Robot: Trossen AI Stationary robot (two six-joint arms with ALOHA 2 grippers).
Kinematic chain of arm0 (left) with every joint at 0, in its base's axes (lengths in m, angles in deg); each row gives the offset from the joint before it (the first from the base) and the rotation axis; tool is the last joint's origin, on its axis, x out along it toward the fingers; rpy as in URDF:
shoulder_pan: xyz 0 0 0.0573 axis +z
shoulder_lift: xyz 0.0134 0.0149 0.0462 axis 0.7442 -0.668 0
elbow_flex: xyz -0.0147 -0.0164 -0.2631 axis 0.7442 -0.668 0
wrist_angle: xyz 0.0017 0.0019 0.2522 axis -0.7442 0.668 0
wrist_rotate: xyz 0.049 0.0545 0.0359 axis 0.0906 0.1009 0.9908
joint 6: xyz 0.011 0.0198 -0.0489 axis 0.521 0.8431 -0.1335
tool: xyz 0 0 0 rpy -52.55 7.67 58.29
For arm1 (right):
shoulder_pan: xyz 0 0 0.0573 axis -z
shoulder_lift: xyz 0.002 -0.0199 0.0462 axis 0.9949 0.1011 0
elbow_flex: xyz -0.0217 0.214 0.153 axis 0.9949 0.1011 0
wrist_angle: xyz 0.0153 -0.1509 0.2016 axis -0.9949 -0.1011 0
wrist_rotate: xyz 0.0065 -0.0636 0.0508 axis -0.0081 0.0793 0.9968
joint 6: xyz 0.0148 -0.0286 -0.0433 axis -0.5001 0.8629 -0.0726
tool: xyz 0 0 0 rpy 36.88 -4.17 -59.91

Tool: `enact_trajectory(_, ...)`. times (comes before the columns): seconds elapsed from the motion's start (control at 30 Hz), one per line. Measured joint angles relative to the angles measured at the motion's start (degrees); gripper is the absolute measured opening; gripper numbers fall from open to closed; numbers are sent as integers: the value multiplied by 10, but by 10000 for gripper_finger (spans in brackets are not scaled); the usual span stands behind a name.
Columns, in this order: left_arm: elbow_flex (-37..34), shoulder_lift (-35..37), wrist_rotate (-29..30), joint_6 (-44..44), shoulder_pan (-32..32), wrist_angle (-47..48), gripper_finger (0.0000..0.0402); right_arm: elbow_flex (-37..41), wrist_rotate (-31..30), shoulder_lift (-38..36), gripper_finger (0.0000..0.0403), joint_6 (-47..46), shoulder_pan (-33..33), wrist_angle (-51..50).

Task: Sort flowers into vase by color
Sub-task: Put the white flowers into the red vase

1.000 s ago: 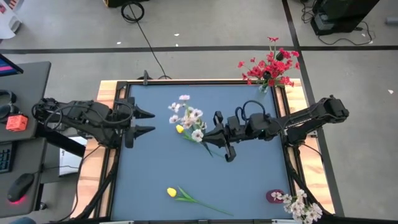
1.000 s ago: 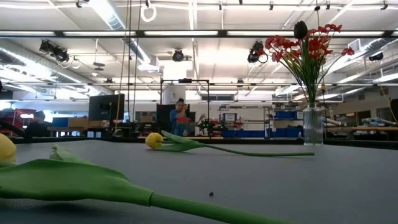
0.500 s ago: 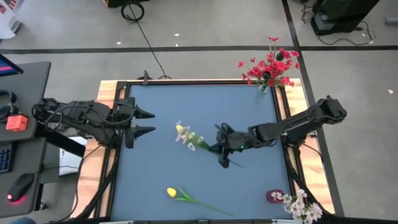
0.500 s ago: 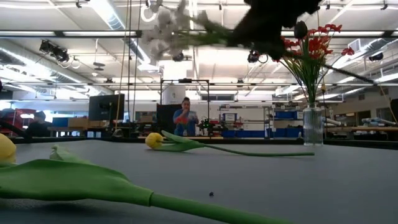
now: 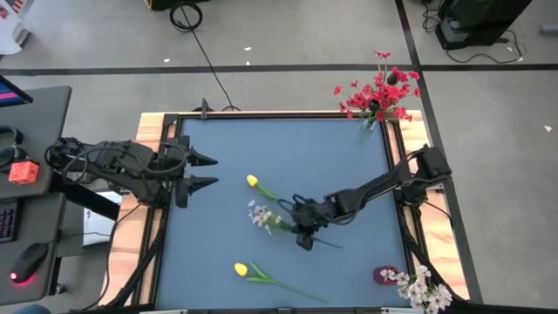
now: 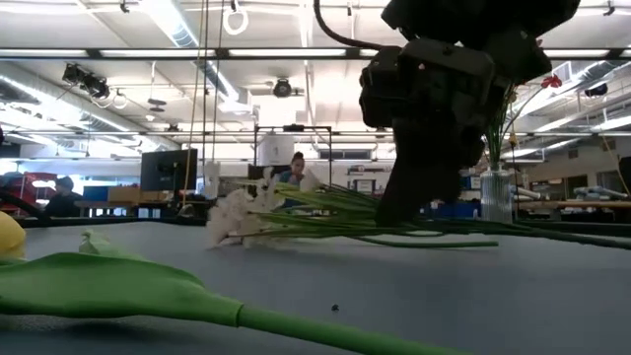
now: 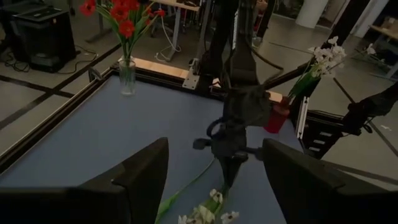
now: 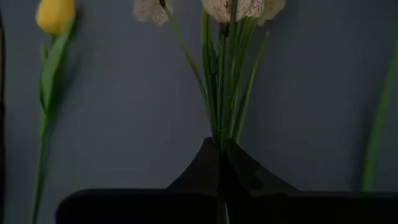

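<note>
From above, the right claw (image 5: 295,220) sits low near the middle of the blue worktop (image 5: 227,148). It is clenched on the green stems of the whitish-pink spray (image 5: 261,215), whose blossoms lie just left of it in the frame. The right wrist view shows this best: the two dark fingers (image 8: 222,168) pinch together on the stems.

The low view shows the blossoms (image 6: 237,215) down at the worktop, and a person (image 6: 293,170) far back in the room.

One yellow tulip (image 5: 252,181) lies above the spray, another (image 5: 241,270) near the bottom edge. The red flowers (image 5: 377,94) stand in a vase at upper right.

The left claw (image 5: 202,171) waits at the left edge, fingers spread wide and holding nothing.

No writing can be read.
</note>
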Motion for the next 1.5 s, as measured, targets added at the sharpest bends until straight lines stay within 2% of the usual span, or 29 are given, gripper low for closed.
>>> enact_trajectory(0.17,0,0,0,0,0,-3,266,-18,17,21,32,4,-3,-12)
enact_trajectory(0.33,0,0,0,-1,0,-3,266,-56,-3,32,108,65,-5,-72)
enact_trajectory(0.53,0,0,0,-1,0,-2,266,-100,-12,76,211,152,-2,-79)
enact_trajectory(0.63,0,0,0,-1,0,-3,266,-121,-4,105,240,161,-1,-81)
enact_trajectory(0.7,0,0,0,-1,0,-2,266,-136,-10,121,245,162,-1,-92)
enact_trajectory(0.77,0,0,0,-1,0,-3,266,-154,-25,128,238,161,-2,-114)
enact_trajectory(0.83,0,0,0,-1,0,-2,266,-166,-41,129,214,160,-2,-131)
enact_trajectory(0.97,0,0,0,-1,0,-3,266,-177,-56,124,120,157,4,-155)
enact_trajectory(1.07,0,0,0,-1,0,-2,266,-183,-39,119,34,126,16,-170)
enact_trajectory(1.1,0,0,0,-1,0,-3,266,-183,-23,115,21,115,20,-169)
enact_trajectory(1.23,0,0,0,-1,0,-3,266,-183,-21,82,18,57,27,-111)
enact_trajectory(1.37,0,0,0,-1,0,-2,266,-183,-75,20,11,55,21,-26)
enact_trajectory(1.5,0,0,0,-1,0,-2,266,-148,-117,-40,11,61,10,43)
